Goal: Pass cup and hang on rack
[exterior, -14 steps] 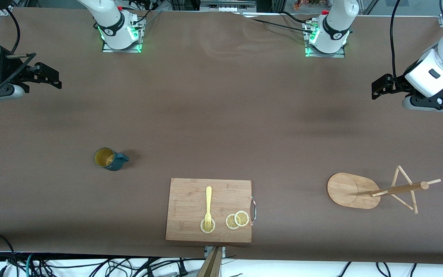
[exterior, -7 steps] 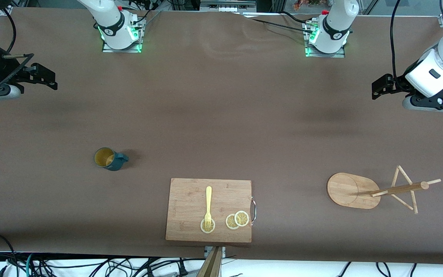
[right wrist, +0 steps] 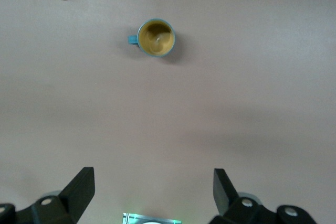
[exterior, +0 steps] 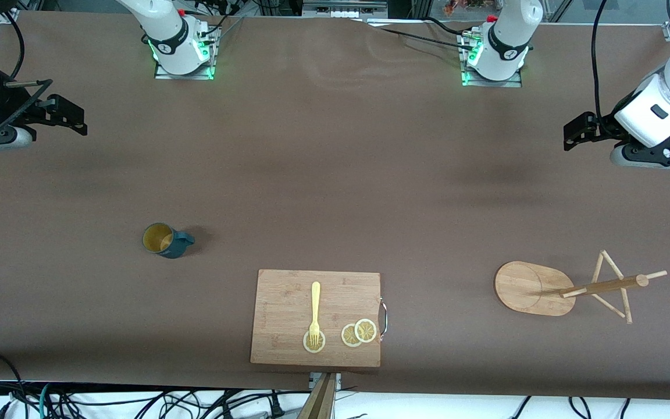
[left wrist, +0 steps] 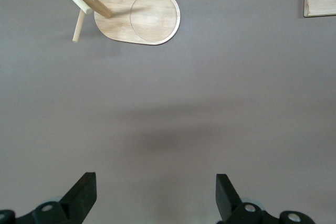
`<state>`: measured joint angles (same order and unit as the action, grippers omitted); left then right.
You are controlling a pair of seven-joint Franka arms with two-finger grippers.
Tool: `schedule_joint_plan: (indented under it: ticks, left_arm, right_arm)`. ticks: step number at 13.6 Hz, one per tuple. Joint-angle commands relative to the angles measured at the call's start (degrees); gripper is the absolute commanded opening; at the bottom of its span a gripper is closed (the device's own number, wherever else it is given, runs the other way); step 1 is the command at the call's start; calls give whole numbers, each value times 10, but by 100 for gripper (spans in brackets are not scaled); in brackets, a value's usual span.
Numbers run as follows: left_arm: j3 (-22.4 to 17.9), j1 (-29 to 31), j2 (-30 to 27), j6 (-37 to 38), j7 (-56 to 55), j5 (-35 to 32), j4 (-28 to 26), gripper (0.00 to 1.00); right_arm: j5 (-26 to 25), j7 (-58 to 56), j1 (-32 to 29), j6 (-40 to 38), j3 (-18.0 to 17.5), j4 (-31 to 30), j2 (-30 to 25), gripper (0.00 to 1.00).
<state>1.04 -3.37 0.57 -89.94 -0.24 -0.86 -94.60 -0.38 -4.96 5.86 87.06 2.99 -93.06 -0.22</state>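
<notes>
Teal cup [exterior: 164,240] upright on table; both hands [exterior: 574,132] [exterior: 70,114] spread wide, nothing held

Teal cup [exterior: 164,240] w/ yellow inside, light-wood rack [exterior: 535,288].

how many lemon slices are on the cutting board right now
3, all on the cutting board along its edge nearest the front camera: one lemon slice under the fork tines, and two overlapping slices near the board's metal handle.
</notes>
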Motion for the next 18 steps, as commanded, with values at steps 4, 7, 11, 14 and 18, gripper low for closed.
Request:
schedule_joint_plan:
  ticks: [4, 7, 11, 14, 18]
  left_arm:
    - [25, -5, 2, 15, 9, -13, 12, 100]
    - [24, -1, 1, 35, 9, -12, 17, 100]
    - [14, 3, 2, 38, 7, -11, 18, 100]
    - [15, 6, 11, 32, 7, -10, 28, 100]
    - [15, 6, 24, 27, 7, -12, 45, 100]
  right_arm:
    - [-5, 3, -9, -11, -8, 6, -3, 100]
    - [-4, -3, -9, -10, -7, 3, -2, 100]
    - [-3, -3, -10, -6, -5, -3, -1, 100]
    - [-4, -3, -11, 15, -5, -30, 0, 100]
    - [-5, -12, -12, 120, -2, -123, 7, 100]
